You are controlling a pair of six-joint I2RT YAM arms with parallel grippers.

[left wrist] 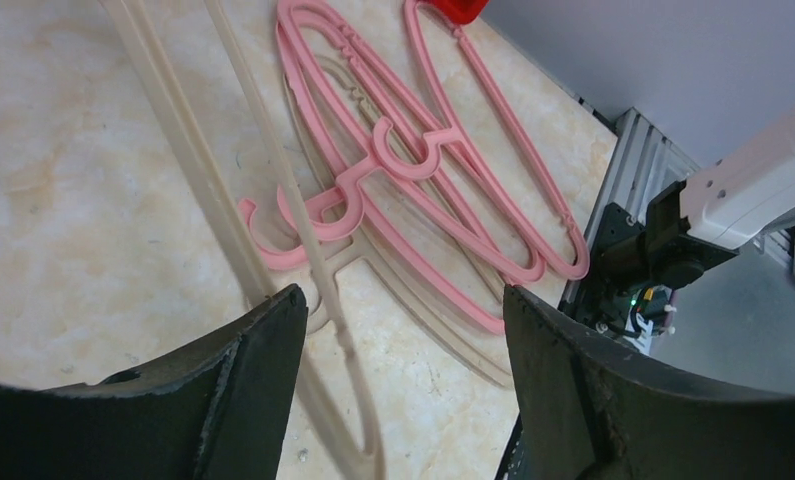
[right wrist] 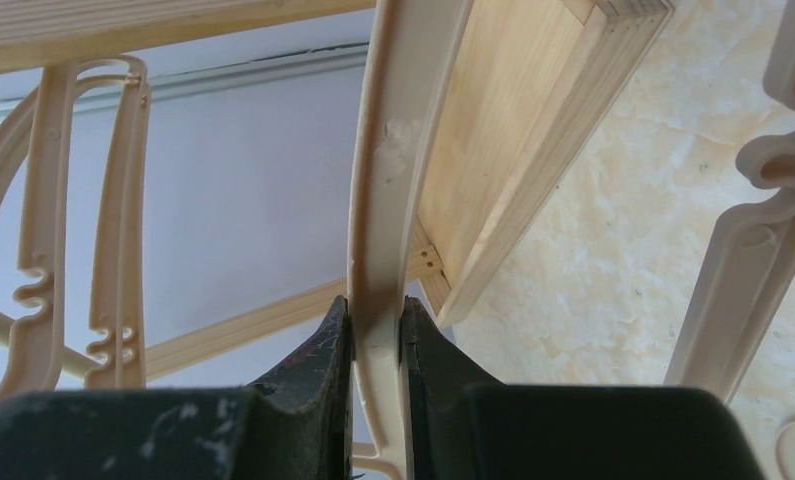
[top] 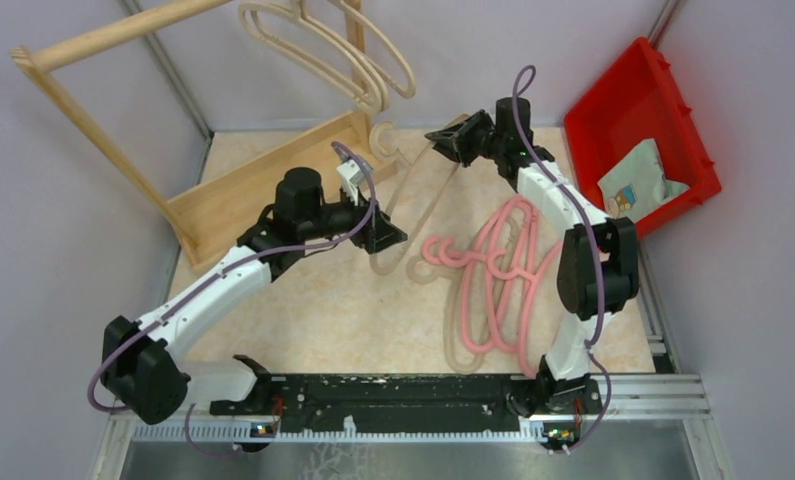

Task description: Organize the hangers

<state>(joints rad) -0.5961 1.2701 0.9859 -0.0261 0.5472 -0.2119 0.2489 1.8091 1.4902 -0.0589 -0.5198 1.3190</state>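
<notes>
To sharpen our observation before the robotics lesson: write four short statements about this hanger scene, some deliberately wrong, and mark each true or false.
1. The right end effector is shut on a beige hanger. True.
2. The pink hangers hang on the wooden rack. False: they lie in a pile on the table; only other beige hangers hang on the rack.
3. The left end effector is open, gripping nothing. True.
4. The red bin is empty. False: a packet lies in it.
</notes>
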